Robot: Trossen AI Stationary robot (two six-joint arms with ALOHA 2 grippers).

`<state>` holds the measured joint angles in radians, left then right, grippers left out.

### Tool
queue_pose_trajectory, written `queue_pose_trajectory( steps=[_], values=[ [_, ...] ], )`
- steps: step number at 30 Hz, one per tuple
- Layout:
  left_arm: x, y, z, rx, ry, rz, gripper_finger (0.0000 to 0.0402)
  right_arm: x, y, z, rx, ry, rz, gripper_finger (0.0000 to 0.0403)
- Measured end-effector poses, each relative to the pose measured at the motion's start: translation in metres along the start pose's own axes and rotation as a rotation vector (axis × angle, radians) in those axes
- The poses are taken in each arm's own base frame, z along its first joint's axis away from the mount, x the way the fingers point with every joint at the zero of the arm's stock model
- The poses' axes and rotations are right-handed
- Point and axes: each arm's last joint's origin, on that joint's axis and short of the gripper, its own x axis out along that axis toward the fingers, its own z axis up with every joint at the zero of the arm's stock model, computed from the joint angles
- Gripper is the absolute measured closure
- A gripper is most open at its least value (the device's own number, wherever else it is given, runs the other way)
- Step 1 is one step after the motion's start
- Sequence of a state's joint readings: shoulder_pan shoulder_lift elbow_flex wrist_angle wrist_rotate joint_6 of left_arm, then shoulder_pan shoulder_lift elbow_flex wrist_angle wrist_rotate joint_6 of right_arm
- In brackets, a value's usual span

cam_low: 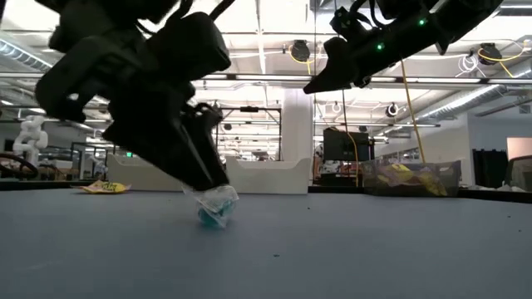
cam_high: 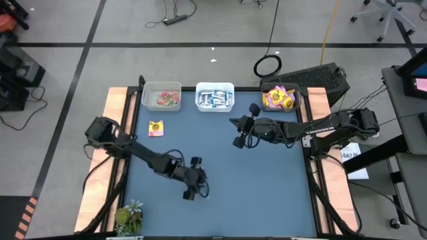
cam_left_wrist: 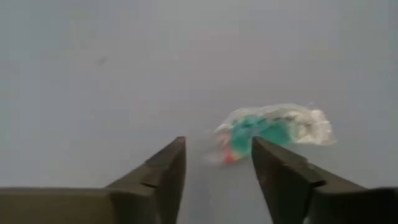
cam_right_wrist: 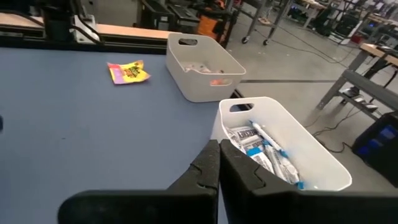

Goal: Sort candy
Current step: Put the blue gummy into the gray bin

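Nearest my low camera, the left claw [cam_low: 208, 195] is down at the tabletop [cam_low: 349, 249], its tips right at a clear-wrapped sweet [cam_low: 214, 208] with a teal centre. In the left wrist view I see the fingers [cam_left_wrist: 165, 171] standing apart, and the sweet [cam_left_wrist: 273, 127] lies on the blue surface just past them, beside one tip and not between them, so nothing is clamped. From above, this claw [cam_high: 195, 180] sits in the near middle of the tabletop [cam_high: 267, 200], and the sweet shows as a small pale speck [cam_high: 205, 191] beside it.

The right claw [cam_high: 244, 127] hangs above the far half of the tabletop, near the bins, with its fingers [cam_right_wrist: 214, 171] pressed together on nothing.

Along the far edge I count three bins. The left bin [cam_high: 161, 96] holds red and pink pieces, the middle bin [cam_high: 215, 96] holds blue-and-white bars, and the dark right bin [cam_high: 280, 97] holds yellow packets. Through the right wrist camera I can see into the middle bin [cam_right_wrist: 292, 155] and the left bin [cam_right_wrist: 202, 68] beyond it.

One yellow packet [cam_high: 156, 129] lies loose on the tabletop, just in front of the left bin and well apart from both claws. A small green plant [cam_high: 129, 215] stands at the near left corner.
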<state>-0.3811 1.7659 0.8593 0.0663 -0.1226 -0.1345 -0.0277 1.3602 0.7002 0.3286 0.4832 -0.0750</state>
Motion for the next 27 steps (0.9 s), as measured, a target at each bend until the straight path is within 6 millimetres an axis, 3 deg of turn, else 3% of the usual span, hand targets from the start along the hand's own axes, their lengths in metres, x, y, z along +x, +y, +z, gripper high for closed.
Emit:
queue_pose_trajectory(
  steps=[3,8,15,22,27],
  values=[
    [0.013,0.0,-0.002,0.098,-0.027,-0.064,0.0195,0.0,0.0,0.0,0.002,-0.001,0.012,0.0403],
    [0.027,-0.001,-0.005,0.191,-0.055,-0.086,0.0195,0.0,0.001,0.0,0.005,0.002,0.019,0.0403],
    [0.028,0.001,-0.008,0.205,-0.024,-0.091,0.0274,0.0,0.001,-0.001,0.003,0.005,0.019,0.0403],
    [0.008,0.015,0.0,0.162,-0.002,-0.011,0.0385,0.0,0.001,-0.001,0.003,0.007,0.019,0.0403],
    [-0.028,0.045,0.005,0.073,0.079,0.283,0.0389,0.0,0.001,-0.001,0.005,0.009,0.019,0.0403]
  ],
)
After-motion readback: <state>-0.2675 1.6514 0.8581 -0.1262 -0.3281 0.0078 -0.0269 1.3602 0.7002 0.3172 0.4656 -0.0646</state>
